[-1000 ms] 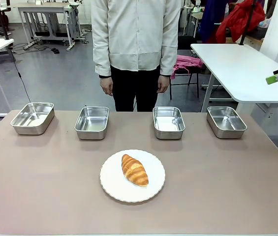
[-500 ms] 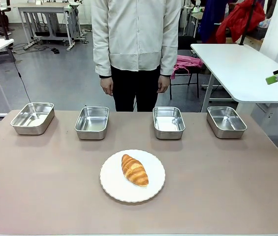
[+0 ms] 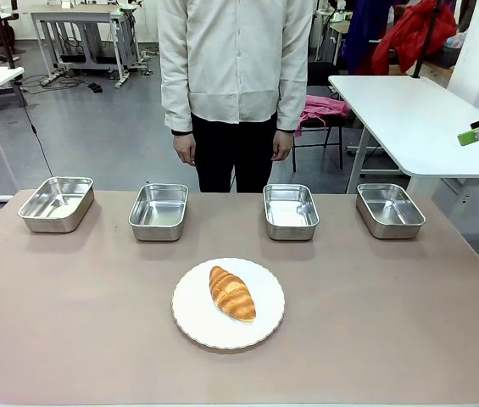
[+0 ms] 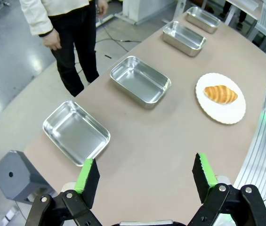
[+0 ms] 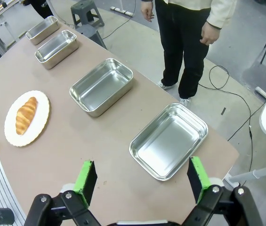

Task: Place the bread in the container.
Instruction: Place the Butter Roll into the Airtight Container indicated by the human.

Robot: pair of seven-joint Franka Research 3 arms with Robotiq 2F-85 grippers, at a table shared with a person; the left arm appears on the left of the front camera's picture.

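- The bread [image 3: 232, 293] is lying on a round white plate [image 3: 195, 329] in the lower centre of the front view, tilted, with one tapered end pointing to the upper left.
- Four steel pans are sitting in a row across the middle of that view, above the plate and apart from it: the leftmost pan [image 3: 56, 203], the second pan [image 3: 158, 211], the third pan [image 3: 291, 211] and the rightmost pan [image 3: 390, 209]. All four are lying bare inside, and which one is the container I cannot tell.
- The left gripper [image 4: 145, 175] is hanging above the table with its jaws spread wide, gripping nothing.
- The right gripper [image 5: 141, 178] is doing the same – jaws wide apart, nothing between them.
- A person [image 3: 234, 76] is standing at the top centre, hands hanging down.
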